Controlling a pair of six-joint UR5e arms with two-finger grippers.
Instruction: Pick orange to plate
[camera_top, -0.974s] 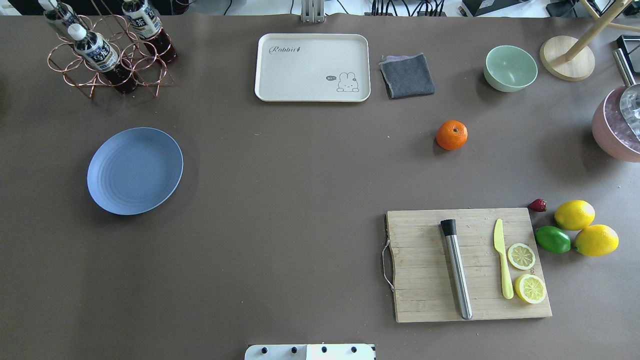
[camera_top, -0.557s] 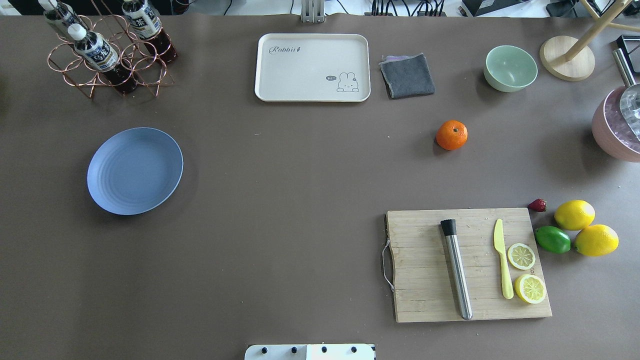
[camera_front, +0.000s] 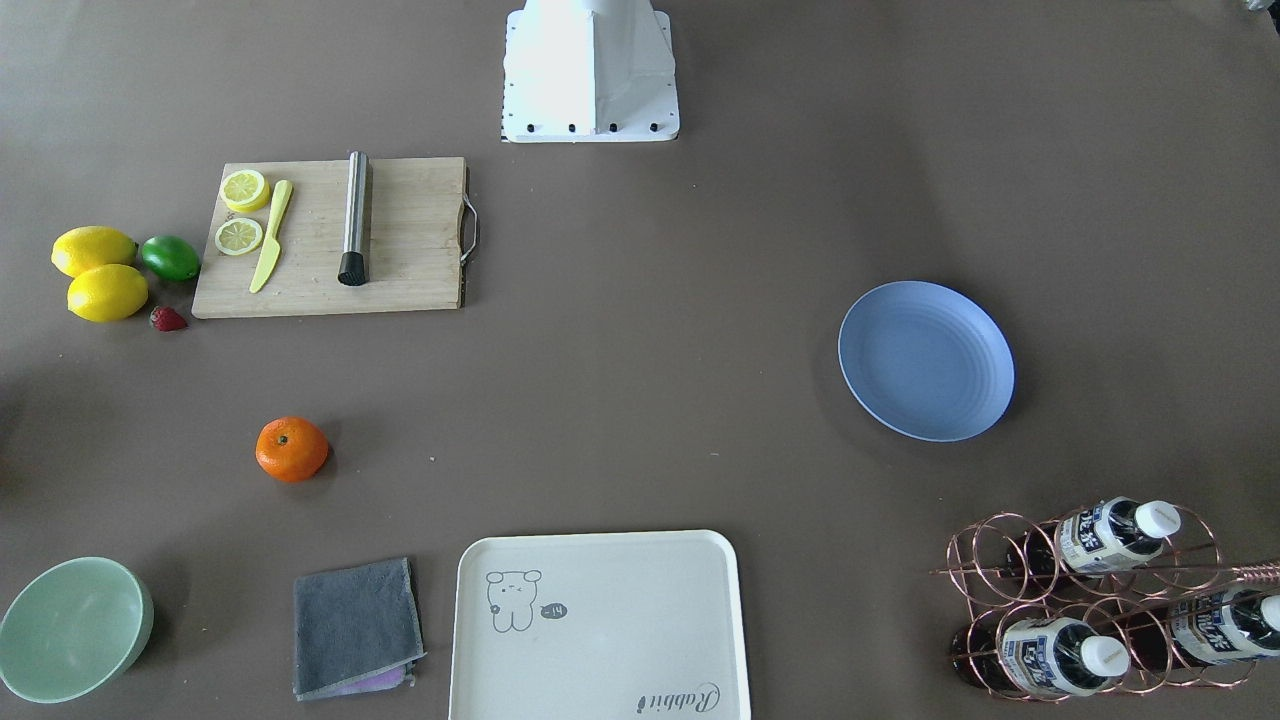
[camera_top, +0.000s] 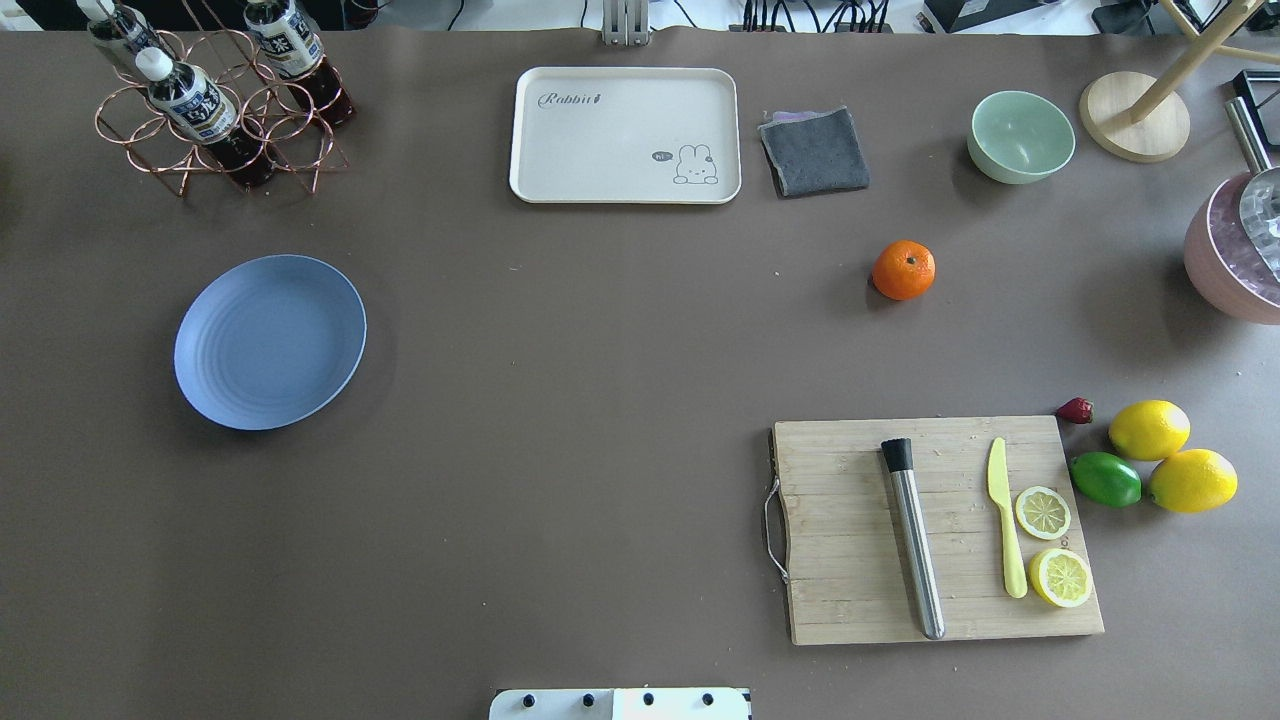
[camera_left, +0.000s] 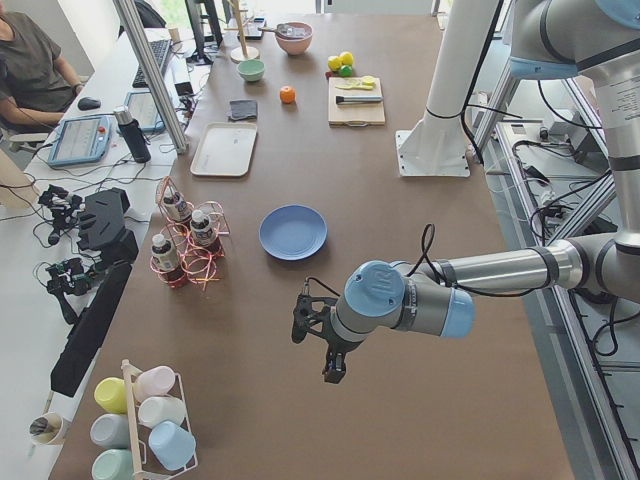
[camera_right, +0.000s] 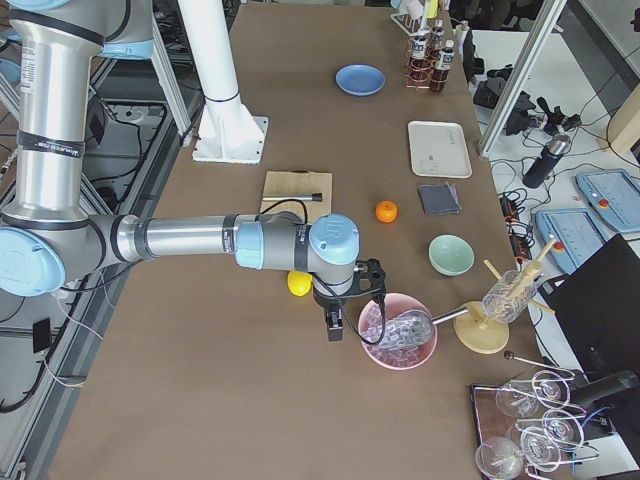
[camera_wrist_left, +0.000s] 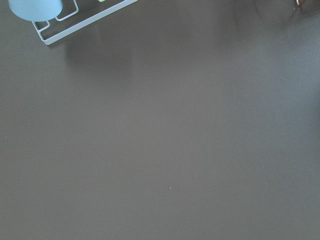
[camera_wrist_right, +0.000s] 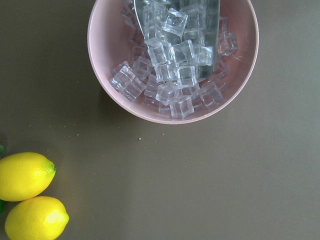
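The orange (camera_top: 903, 270) sits alone on the brown table, right of centre, between the green bowl and the cutting board; it also shows in the front view (camera_front: 291, 449). The periwinkle-blue plate (camera_top: 270, 342) lies bare on the left half (camera_front: 925, 360). Neither gripper appears in the overhead or front views. In the left side view my left gripper (camera_left: 330, 362) hangs over bare table, well short of the plate (camera_left: 293, 232). In the right side view my right gripper (camera_right: 335, 325) hangs beside the pink bowl, past the orange (camera_right: 386, 211). Both are open.
A cutting board (camera_top: 940, 530) carries a muddler, a yellow knife and lemon slices. Two lemons (camera_top: 1150, 430), a lime (camera_top: 1105, 479) and a strawberry lie to its right. A cream tray (camera_top: 625, 135), grey cloth (camera_top: 815, 150), green bowl (camera_top: 1020, 136), bottle rack (camera_top: 215, 110) and pink ice bowl (camera_wrist_right: 172, 60) line the edges.
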